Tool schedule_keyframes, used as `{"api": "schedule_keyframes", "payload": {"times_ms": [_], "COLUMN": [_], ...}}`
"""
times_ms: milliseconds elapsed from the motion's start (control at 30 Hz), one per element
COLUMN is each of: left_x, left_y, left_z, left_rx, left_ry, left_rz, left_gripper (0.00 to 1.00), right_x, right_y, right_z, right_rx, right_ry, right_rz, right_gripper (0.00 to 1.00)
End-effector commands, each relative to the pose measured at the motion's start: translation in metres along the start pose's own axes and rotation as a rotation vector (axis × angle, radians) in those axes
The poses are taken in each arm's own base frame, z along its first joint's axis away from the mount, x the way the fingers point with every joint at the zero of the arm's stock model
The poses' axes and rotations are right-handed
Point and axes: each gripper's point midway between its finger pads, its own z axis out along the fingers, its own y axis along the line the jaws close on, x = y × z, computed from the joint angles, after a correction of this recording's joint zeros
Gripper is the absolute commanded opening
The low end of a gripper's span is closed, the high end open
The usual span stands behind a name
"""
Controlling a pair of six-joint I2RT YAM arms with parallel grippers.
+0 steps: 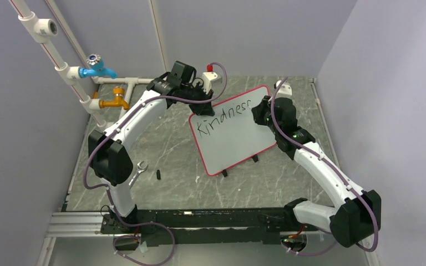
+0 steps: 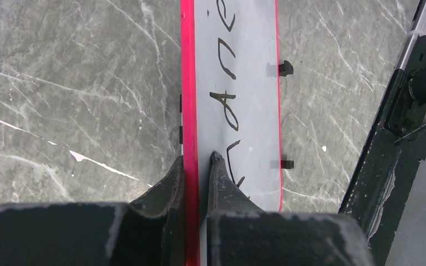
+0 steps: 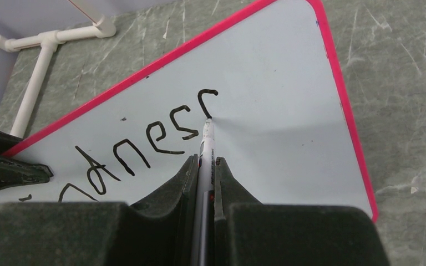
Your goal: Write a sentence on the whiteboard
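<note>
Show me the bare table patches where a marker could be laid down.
Bare marble lies between the whiteboard and the near rail, and between the left arm and the board's left edge. Crowded: far left by the taps and left tool; near left, a wrench and small black piece.

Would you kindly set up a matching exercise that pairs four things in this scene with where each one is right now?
Things:
1. red-rimmed white whiteboard
2. thin white marker pen
3. silver metal wrench
4. blue plastic tap

Places:
A. lying on the grey marble-patterned table
B. mounted on the white pipe
C. edge pinched by the left gripper
D. clamped in the right gripper, tip on the board

Pairs: 1-C; 2-D; 3-A; 4-B
</note>
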Motion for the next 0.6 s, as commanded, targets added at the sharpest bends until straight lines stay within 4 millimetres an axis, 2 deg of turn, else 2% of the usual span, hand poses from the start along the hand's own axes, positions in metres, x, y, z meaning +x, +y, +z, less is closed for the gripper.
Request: {"api": "schedule_keyframes", "payload": {"times_ms": [0,200,567], "left_x": [0.069,0.07,0.069], "left_y": [0.023,0.023,0.022], "left_z": [0.016,0.016,0.015], "left_rx": [-0.087,-0.085,-0.088], "left_ry": [0.259,0.261,0.259], "left_rz": [0.066,0.065,0.068], "left_gripper": [0.0,0.0,0.0], "right_x": [0.001,-0.001,0.01], "right_y": [-0.009,-0.017,-0.012], "right_z": [-0.002,-0.003,-0.005], "right_rx": [0.043,0.095,0.055], "right_ry": [-0.001,0.003,0.043], "right_rz": [-0.001,-0.013,-0.007], "right_gripper": [0.0,0.0,0.0]}}
